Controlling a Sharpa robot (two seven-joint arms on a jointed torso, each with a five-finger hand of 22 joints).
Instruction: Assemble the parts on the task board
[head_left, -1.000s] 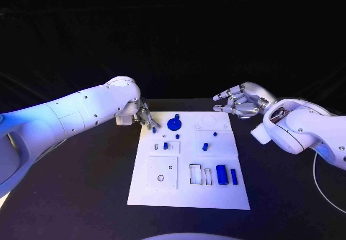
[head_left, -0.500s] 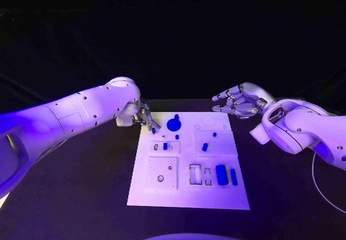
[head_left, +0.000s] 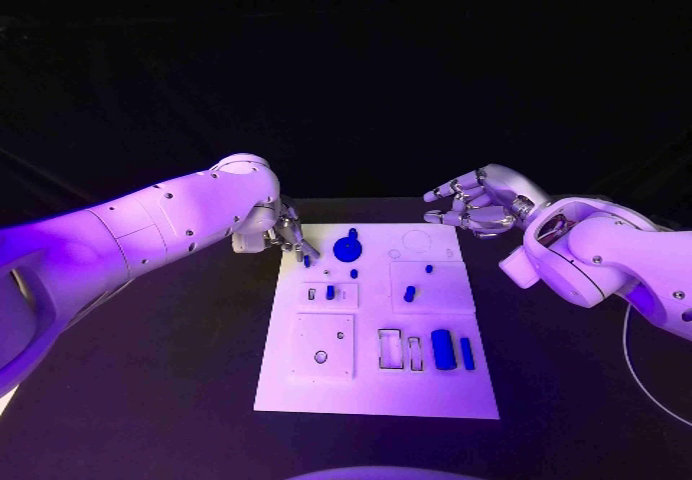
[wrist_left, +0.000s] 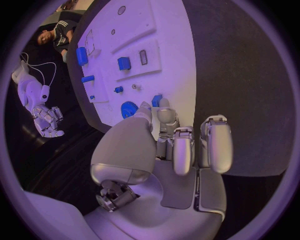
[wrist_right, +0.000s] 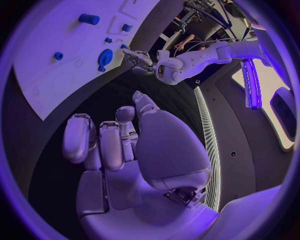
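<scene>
The white task board (head_left: 375, 385) lies in the middle of the table. My left hand (head_left: 281, 232) hovers over its far left corner, fingers pointing down. In the left wrist view my left hand (wrist_left: 169, 145) is just above and beside a small blue peg (wrist_left: 156, 100), not holding it; the same peg (head_left: 306, 260) stands at the board's left edge. A round blue gear (head_left: 348, 247) sits just right of it. My right hand (head_left: 476, 205) hangs off the far right corner, fingers loosely bent and apart, holding nothing. My right hand (wrist_right: 119, 145) faces the board (wrist_right: 44, 85).
Several more blue parts stand on the board: a short block (head_left: 330, 292), a peg (head_left: 411, 293), a thick cylinder (head_left: 444, 349) and a slim bar (head_left: 467, 352). A white cable (head_left: 635, 370) loops on the table at the right. My left arm (head_left: 130, 240) spans the left side.
</scene>
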